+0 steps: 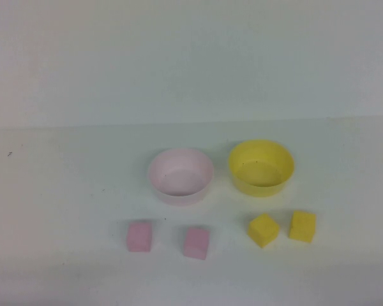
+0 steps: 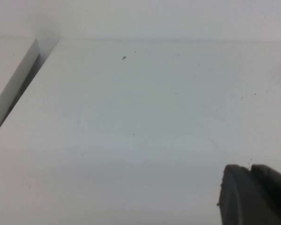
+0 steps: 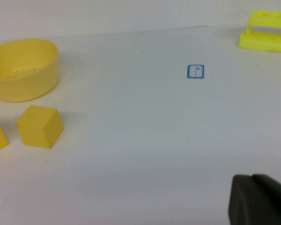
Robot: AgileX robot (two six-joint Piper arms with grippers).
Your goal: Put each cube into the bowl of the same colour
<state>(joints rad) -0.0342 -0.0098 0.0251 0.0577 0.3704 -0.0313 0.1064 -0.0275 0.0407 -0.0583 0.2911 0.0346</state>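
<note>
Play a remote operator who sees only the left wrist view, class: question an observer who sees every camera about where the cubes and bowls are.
Observer: Two bowls stand side by side, the pink bowl left of the yellow bowl.
Operator: I see only the left gripper, shut, over bare table. The cubes?
Observer: Two pink cubes lie robot-side of the pink bowl, two yellow cubes robot-side of the yellow bowl.
Operator: The right gripper?
Observer: Shut, over bare table, right of the yellow cubes.
</note>
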